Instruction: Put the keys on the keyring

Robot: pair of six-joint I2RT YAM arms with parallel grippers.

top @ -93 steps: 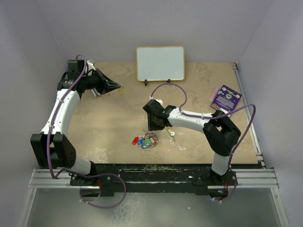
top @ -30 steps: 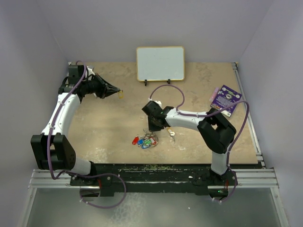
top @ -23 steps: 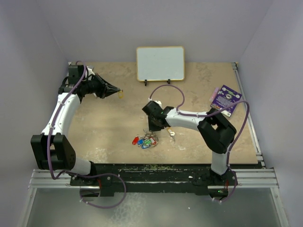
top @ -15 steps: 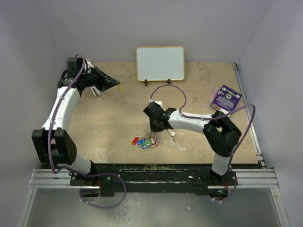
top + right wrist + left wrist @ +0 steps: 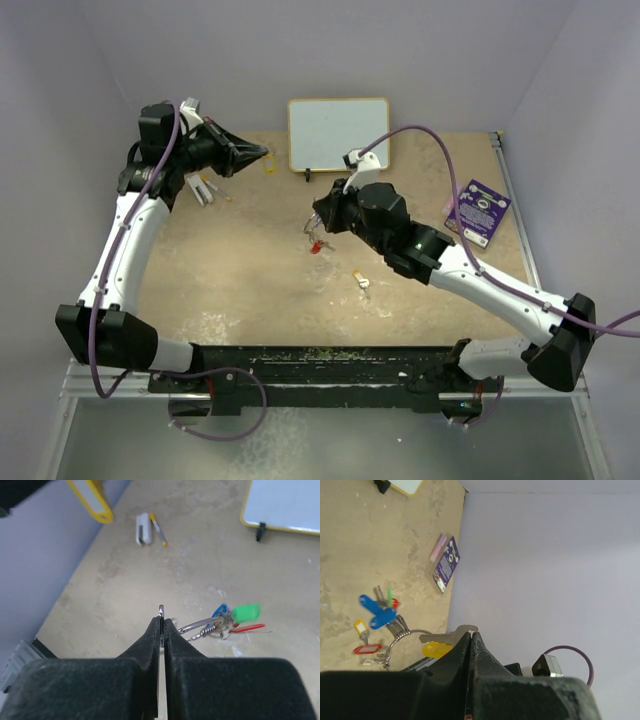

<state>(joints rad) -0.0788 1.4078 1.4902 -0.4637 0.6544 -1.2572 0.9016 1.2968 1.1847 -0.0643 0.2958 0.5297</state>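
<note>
Now right gripper (image 5: pixel 161 621) pinched shut on keyring (image 5: pixel 195 626) wire above mid-table (image 5: pixel 250 260) — keys (image 5: pixel 240 616) dangle, light, likely swingy. Far left, left gripper (image 5: pixel 471 637) clamps yellow-tagged key (image 5: pixel 439 648) — thin wire probably slippery; grip clear of bunch.

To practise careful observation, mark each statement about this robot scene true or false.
1. The right gripper is shut on the keyring. True.
2. The left gripper is open and empty. False: it pinches a yellow-tagged key.
3. A loose key lies on the table. True.
4. The whiteboard is at the table's near edge. False: it is at the far edge.
</note>
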